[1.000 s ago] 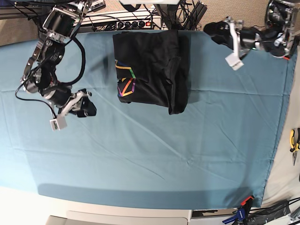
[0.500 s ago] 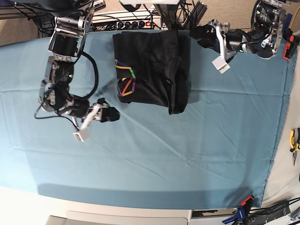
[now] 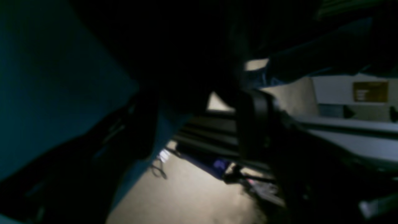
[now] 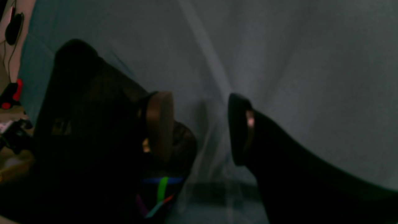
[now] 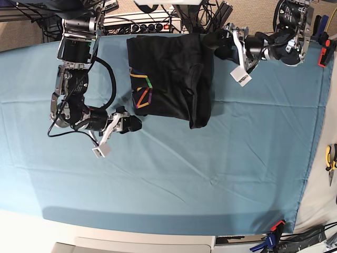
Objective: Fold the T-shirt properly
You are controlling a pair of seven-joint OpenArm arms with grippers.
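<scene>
Two robot arms are closing in on a partly folded black T-shirt [image 5: 168, 79] that is lying bunched at the far middle of a teal table cover [image 5: 174, 174], its rainbow line print [image 5: 141, 90] facing up near the garment's near-left corner. The right gripper [image 5: 131, 124] is hovering just beside that printed corner with nothing between its jaws, which the right wrist view shows parted over bare cloth [image 4: 279, 62]; the left gripper [image 5: 217, 44] is sitting at the shirt's far-right edge, and whether it is touching the fabric cannot be told. The step in hand looks like the reach for a fresh pair of grasp points, with the fold itself not yet finished, since the shirt is lying as a lumpy rectangle with a loose strip trailing toward the near edge. The next move probably calls for each gripper to settle onto an edge, pinch through all the layers, and carry them over together so the stack does not slide apart. The overhead base view alone is giving the whole layout and both arms at once; the right wrist view is adding the gap between the fingers [image 4: 158, 124] and a glimpse of the print [image 4: 160, 194] below them, while the left wrist view is too dark to show more than a jaw outline, so it is the base view that shows the left gripper part open.
</scene>
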